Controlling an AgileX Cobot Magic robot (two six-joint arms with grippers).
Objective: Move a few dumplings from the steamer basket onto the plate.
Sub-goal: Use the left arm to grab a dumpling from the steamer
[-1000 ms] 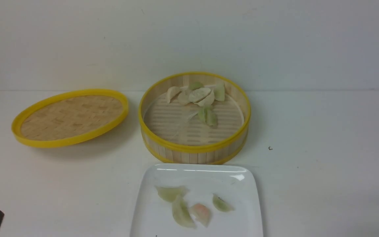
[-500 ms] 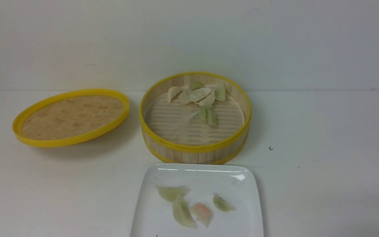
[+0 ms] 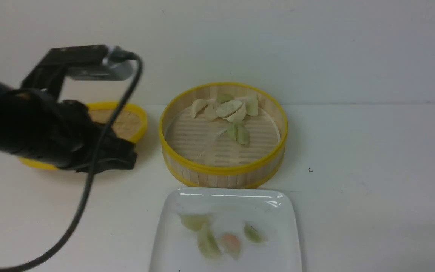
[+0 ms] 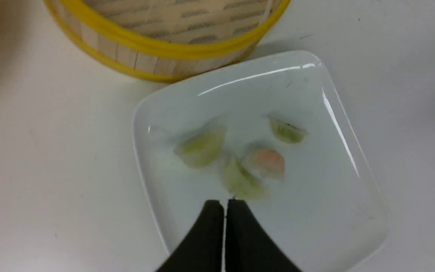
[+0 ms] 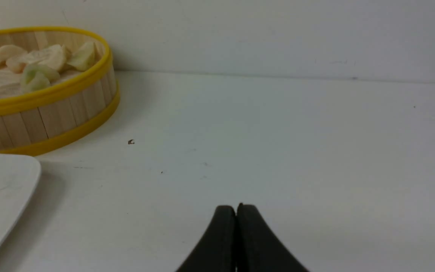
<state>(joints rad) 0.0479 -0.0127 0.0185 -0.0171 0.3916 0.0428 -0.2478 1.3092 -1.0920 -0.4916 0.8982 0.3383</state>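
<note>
Four dumplings (image 4: 202,147) are seen on the plate (image 4: 315,211), about eight in the steamer basket (image 3: 221,172). The left claw (image 4: 224,207) and right claw (image 5: 236,209) are pressed together, empty.

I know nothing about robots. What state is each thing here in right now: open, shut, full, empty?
steamer basket: uncovered, several dumplings bunched at its far side.
lid: off, lying on the table left of the basket, partly hidden by the left arm.
plate: holds four dumplings, three green and one pinkish.
left gripper: shut, holding nothing.
right gripper: shut, holding nothing.
</note>
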